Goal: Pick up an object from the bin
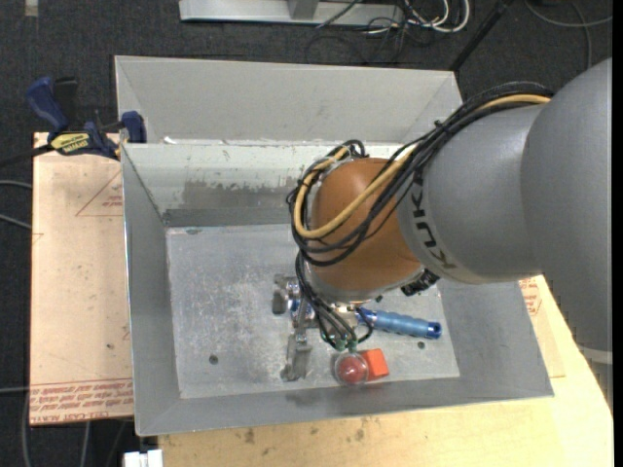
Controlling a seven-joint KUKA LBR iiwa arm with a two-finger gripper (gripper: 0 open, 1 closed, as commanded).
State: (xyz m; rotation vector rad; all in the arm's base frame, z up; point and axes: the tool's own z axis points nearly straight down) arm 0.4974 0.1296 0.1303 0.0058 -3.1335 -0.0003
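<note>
Hand [295, 362]: low over the floor of the bin [219, 290], near the front wall; I cannot tell how far open it is, and nothing shows in its hold.
Red round thing [348, 369]: nearest to the hand, just to its right by the front wall, right beside an orange block [376, 364].
Blue pen [401, 325]: lies flat behind those two, one end tucked under the arm's wrist.
Round thing, handling: probably light and smooth and apt to roll, so best taken squarely across its middle.
Block, handling: likely light and stiff, with flat sides that offer a sure hold.
Pen, handling: light, stiff and slim; take it across the barrel near mid-length, or it may tip.
Risk: the round thing and the block are crowded, so closing on one may nudge the other.
</note>
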